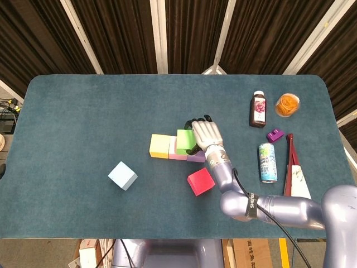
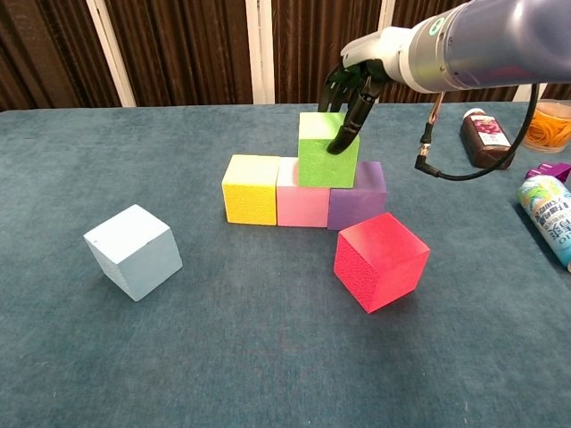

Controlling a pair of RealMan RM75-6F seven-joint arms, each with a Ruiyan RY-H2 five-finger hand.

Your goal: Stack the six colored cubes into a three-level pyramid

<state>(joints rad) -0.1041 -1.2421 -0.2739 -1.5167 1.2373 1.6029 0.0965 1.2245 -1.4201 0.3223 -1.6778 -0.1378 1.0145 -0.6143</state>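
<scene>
Dark curtains with pale strips hang behind a teal felt-topped table [image 1: 83, 111], and that's my whole workspace from here. Base row sits mid-table: yellow cube [image 2: 252, 188], pink cube [image 2: 303, 203] and purple cube [image 2: 359, 205] touching in a line. I've got the green cube [image 2: 326, 150] on top, straddling the pink and purple ones. My right hand [image 1: 205, 134] is over it with thumb against its front face and fingers behind its back face; I honestly can't tell if it grips or just touches. Red cube [image 2: 381, 260] lies tilted just near of the purple one, light blue cube [image 2: 133, 251] well off to the left. Far right there's a juice bottle [image 1: 257, 109], a can [image 1: 268, 162], an orange tub [image 1: 287, 104]; labels are too small to read.
</scene>
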